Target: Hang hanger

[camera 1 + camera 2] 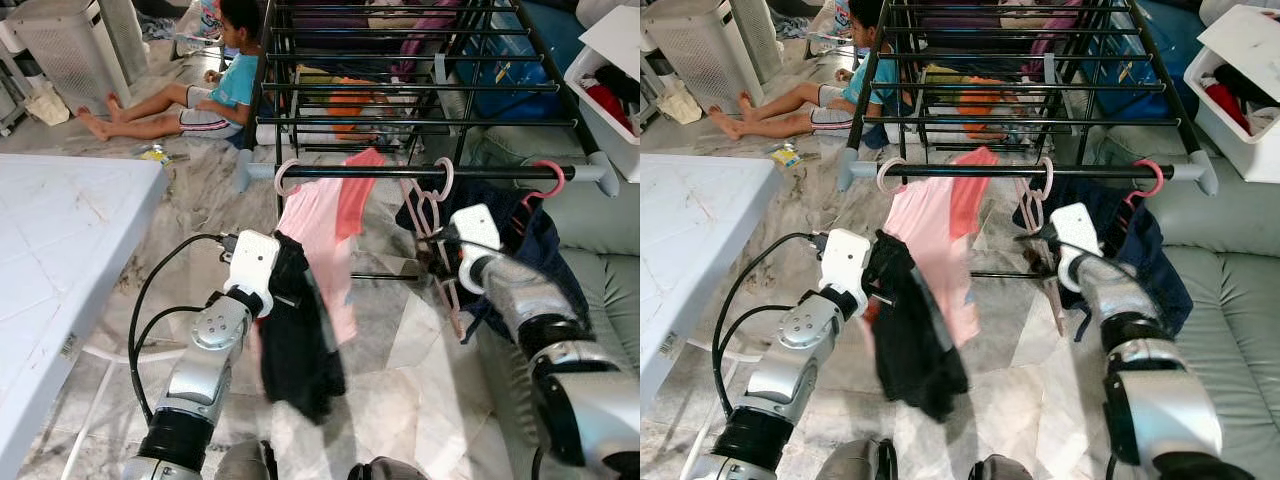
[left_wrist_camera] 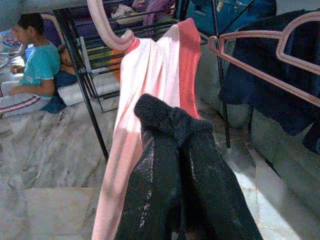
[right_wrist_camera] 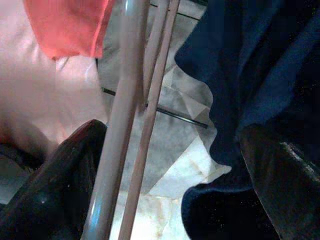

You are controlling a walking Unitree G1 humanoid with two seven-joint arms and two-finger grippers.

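Empty pink hanger hooked on black rack rail (hanging down).

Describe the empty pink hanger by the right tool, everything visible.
The empty pink hanger looks like thin pale-pink plastic, with no garment on it. Its hook is looped over the rack's front rail, between the pink-and-coral garment and the navy garment. The body hangs down, tilted. The right tool is at its lower part; in the right wrist view the open fingers straddle the hanger's bars without clamping them.
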